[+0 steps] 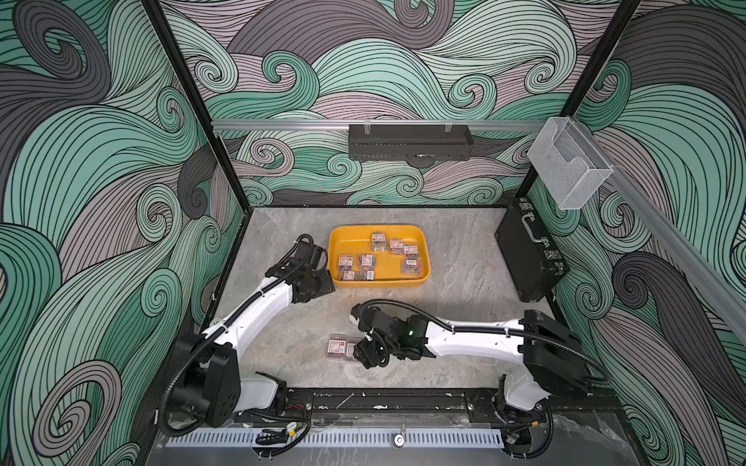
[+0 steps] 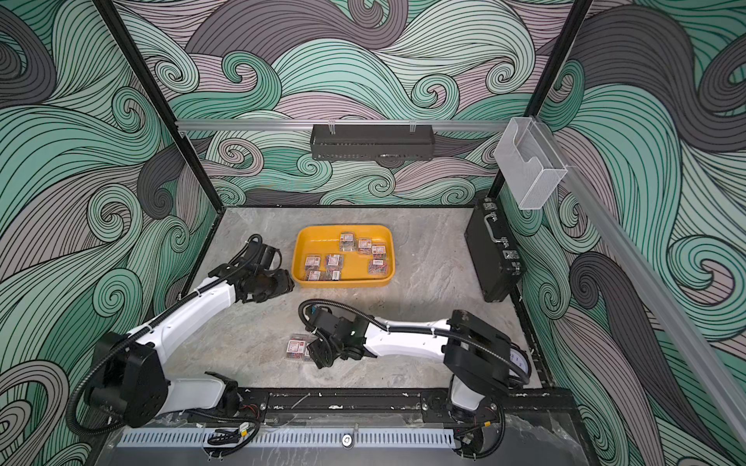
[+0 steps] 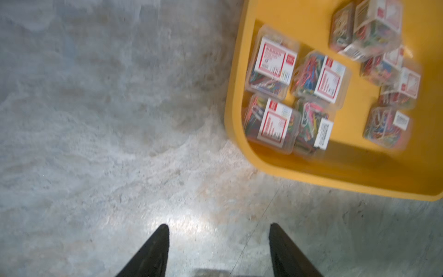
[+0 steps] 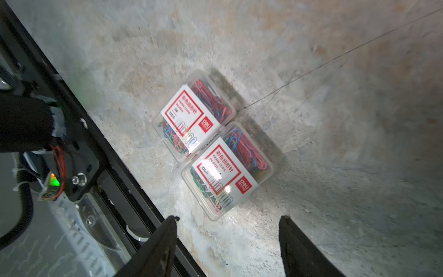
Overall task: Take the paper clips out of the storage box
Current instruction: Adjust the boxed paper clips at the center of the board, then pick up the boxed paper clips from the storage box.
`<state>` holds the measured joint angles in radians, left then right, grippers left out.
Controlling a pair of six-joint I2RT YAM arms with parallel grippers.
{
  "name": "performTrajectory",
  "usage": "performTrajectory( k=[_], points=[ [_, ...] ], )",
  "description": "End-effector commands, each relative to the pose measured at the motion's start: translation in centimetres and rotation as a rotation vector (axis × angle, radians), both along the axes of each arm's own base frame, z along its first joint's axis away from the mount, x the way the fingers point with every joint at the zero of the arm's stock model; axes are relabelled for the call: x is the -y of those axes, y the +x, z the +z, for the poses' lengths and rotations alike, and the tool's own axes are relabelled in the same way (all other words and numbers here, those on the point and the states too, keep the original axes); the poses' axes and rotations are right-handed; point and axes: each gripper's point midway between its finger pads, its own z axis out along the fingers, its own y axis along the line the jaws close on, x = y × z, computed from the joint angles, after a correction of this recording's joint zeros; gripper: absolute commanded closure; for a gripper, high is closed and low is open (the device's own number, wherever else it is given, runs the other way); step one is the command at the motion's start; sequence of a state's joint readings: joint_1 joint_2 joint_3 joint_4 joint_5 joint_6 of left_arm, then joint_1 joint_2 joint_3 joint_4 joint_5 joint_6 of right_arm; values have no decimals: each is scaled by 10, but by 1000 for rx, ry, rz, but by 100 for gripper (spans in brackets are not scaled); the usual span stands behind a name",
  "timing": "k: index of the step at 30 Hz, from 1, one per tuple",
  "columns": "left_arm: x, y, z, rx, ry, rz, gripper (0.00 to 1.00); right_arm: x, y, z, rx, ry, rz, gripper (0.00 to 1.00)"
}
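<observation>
— So, where is the shallow rectangular yellow plastic tray?

— It sits toward the back edge of the grey stone-patterned desk, about midway along it. Most of the small clear plastic boxes of multicoloured paper clips lie inside. One cluster is in its front-left corner and another is toward its right side.

— And outside it?

— Just two boxes, flat with their white-and-red labels up. They touch side by side near the desk's front edge.

— The left claw?

— Spread, with nothing between its fingers, over bare desk just beside the tray's front-left corner.

— The right claw?

— Also spread and empty, just beside the pair. In both top views it hides part of one of them.
</observation>
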<state>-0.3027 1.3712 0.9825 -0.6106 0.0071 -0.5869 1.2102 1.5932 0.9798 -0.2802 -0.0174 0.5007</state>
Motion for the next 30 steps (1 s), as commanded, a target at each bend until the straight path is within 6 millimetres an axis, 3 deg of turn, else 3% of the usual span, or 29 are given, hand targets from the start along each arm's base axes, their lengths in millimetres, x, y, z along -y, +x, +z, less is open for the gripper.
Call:
performTrajectory(
  k=[1, 7, 12, 20, 30],
  points=[
    [-9, 34, 10, 27, 52, -9, 36, 19, 23, 13, 63, 8, -79, 31],
    [-6, 79, 17, 21, 99, -47, 39, 55, 64, 40, 118, 53, -246, 30],
    [-7, 100, 6, -24, 147, -69, 47, 84, 84, 51, 145, 63, -342, 29],
    [-10, 110, -14, -67, 196, -84, 61, 119, 108, 58, 162, 80, -466, 29],
    [-8, 106, -36, -123, 201, -115, 73, 131, 125, 65, 179, 69, -492, 29]
  ],
)
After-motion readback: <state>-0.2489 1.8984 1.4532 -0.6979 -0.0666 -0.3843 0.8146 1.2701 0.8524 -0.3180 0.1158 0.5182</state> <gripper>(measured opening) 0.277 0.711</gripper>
